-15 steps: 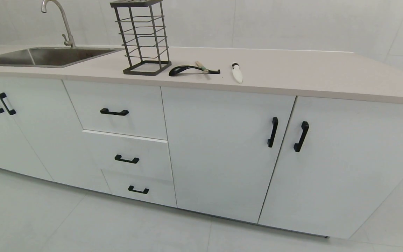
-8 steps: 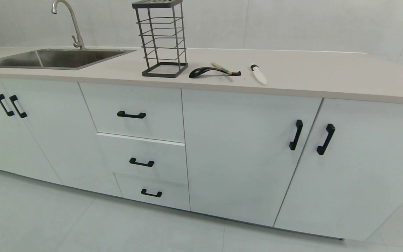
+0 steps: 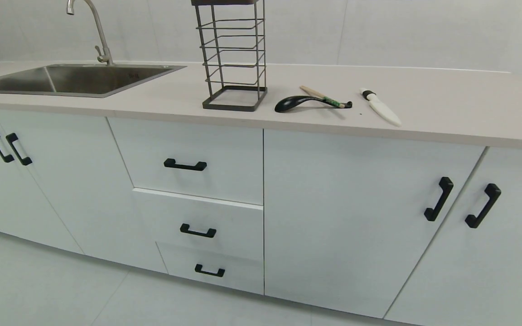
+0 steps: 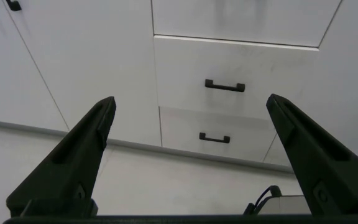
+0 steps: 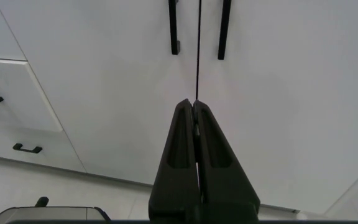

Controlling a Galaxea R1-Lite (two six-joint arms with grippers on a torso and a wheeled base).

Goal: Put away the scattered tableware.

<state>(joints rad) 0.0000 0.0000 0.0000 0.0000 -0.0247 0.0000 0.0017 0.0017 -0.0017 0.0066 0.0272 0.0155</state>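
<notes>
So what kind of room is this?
Most likely a kitchen: a steel sink with a tap is set into a long counter, drawers and cupboards sit below, and a black spoon and a white knife lie on top.

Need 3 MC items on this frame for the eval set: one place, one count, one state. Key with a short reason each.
1. Where does the black spoon lie?
A. In the sink
B. On the floor
C. On the counter, between the wire rack and the white knife

2. How many drawer handles are stacked below the counter?
A. Two
B. Three
C. Five

3. How do the grippers stand?
A. Left gripper open, right gripper shut
B. Both open
C. Left shut, right open

Key:
1 C: the head view shows the black spoon on the counter beside the wire rack, with the white knife on its other side.
2 B: three horizontal black handles sit one above another.
3 A: the left wrist view shows the jaws wide apart, and the right wrist view shows them pressed together.
</notes>
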